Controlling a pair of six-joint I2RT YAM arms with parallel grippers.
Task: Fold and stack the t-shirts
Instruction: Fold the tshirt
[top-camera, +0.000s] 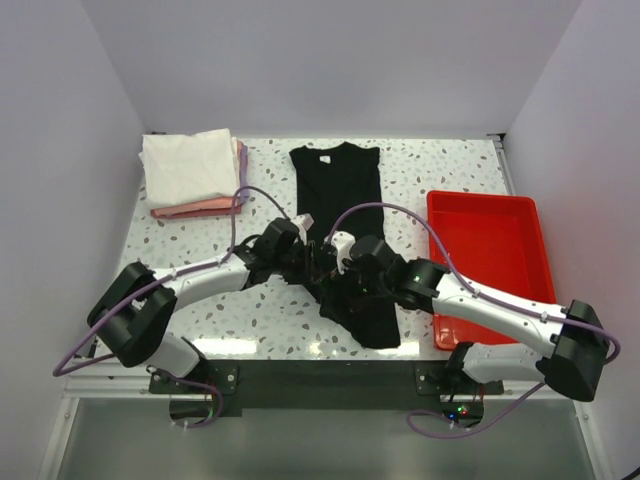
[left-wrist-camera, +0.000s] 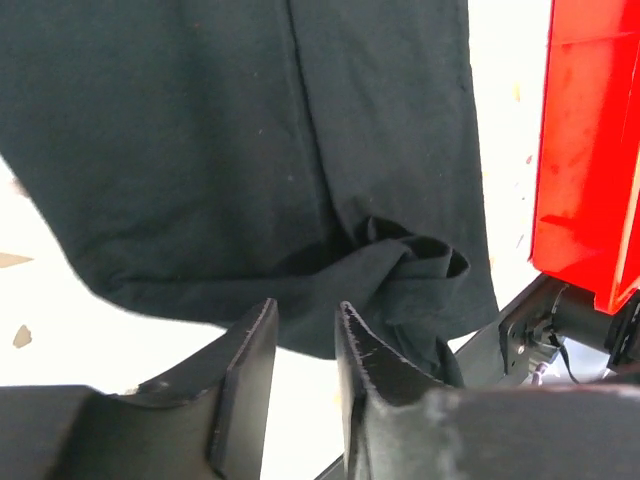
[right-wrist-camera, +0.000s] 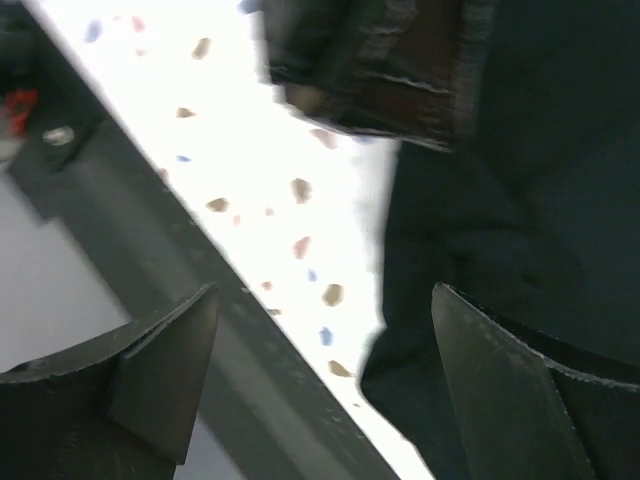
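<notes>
Bolted at the near edge of the table (top-camera: 250, 312); elbows out, forearms angled inward and low, meeting over the bunched near hem of the black t-shirt (top-camera: 336, 185). On the left gripper (left-wrist-camera: 305, 308), only a slim gap between the fingers, nothing gripped, tips just over rumpled cloth. On the right gripper (right-wrist-camera: 325, 292), spread wide and empty above the shirt's edge and speckled tabletop. Beyond, flat and lengthwise at mid-table, collar farthest. To the right, the red tray (top-camera: 490, 262). In the far left corner, a folded white t-shirt (top-camera: 188, 165) atop a pink t-shirt (top-camera: 195, 209).

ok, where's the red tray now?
Top view: the red tray sits on the table's right side, right of the black t-shirt, by the right edge.
</notes>
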